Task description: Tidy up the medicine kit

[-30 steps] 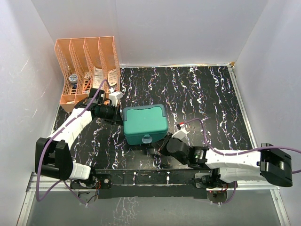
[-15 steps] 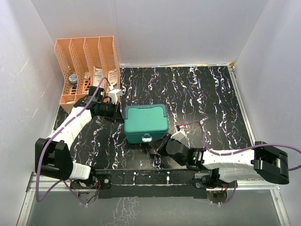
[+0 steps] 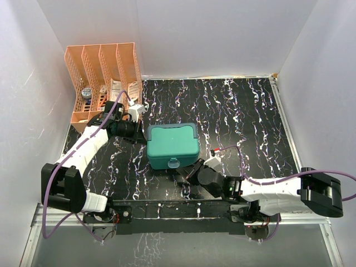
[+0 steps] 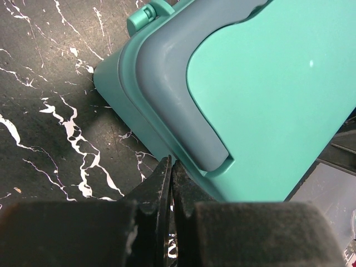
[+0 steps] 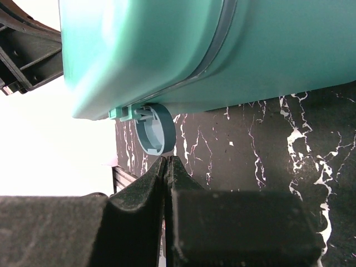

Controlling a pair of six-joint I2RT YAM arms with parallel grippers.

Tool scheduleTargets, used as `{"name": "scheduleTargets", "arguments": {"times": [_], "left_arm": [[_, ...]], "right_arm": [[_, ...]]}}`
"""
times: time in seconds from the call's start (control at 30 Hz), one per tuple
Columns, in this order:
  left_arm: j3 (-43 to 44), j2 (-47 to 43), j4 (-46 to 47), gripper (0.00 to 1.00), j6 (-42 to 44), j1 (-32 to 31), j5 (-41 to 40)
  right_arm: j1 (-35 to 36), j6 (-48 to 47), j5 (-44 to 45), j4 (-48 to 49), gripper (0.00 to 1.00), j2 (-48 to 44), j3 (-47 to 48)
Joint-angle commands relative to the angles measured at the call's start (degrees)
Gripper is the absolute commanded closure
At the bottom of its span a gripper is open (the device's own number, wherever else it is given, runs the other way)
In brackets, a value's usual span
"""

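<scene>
The medicine kit (image 3: 172, 146), a teal-green box with rounded corners, sits lid-up and closed on the black marbled table, its round latch (image 3: 173, 163) facing the near edge. My left gripper (image 3: 142, 135) is shut with nothing in it, its tips pressed against the kit's left rear corner (image 4: 167, 150). My right gripper (image 3: 186, 173) is also shut and empty, its tips just below the round latch (image 5: 156, 130) at the kit's front. In the right wrist view the kit (image 5: 222, 50) fills the upper part.
An orange slotted file rack (image 3: 105, 78) with small medicine items stands at the back left, behind my left arm. White walls enclose the table on three sides. A black rail (image 3: 178, 208) runs along the near edge.
The kit has been turned slightly and now sits squarer to the table. My left gripper stayed at its left corner; my right gripper stayed under the latch.
</scene>
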Motion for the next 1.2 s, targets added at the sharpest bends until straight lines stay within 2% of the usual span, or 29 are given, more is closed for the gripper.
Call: {"name": "scheduleTargets", "arguments": {"times": [0.0, 0.57, 1.17], "left_arm": [[2.65, -0.8, -0.6, 1.0, -0.43, -0.22, 2.52], [3.47, -1.41, -1.11, 1.0, -0.65, -0.27, 2.46], [3.48, -1.99, -1.59, 1.0, -0.16, -0.26, 2.52]], "right_arm": [[0.29, 1.05, 2.98, 4.09, 1.0, 1.27, -0.24], [0.24, 3.95, 6.17, 4.32, 1.0, 2.25, -3.16], [0.27, -0.54, 6.52, 20.65, 1.0, 8.78, -3.84]]}}
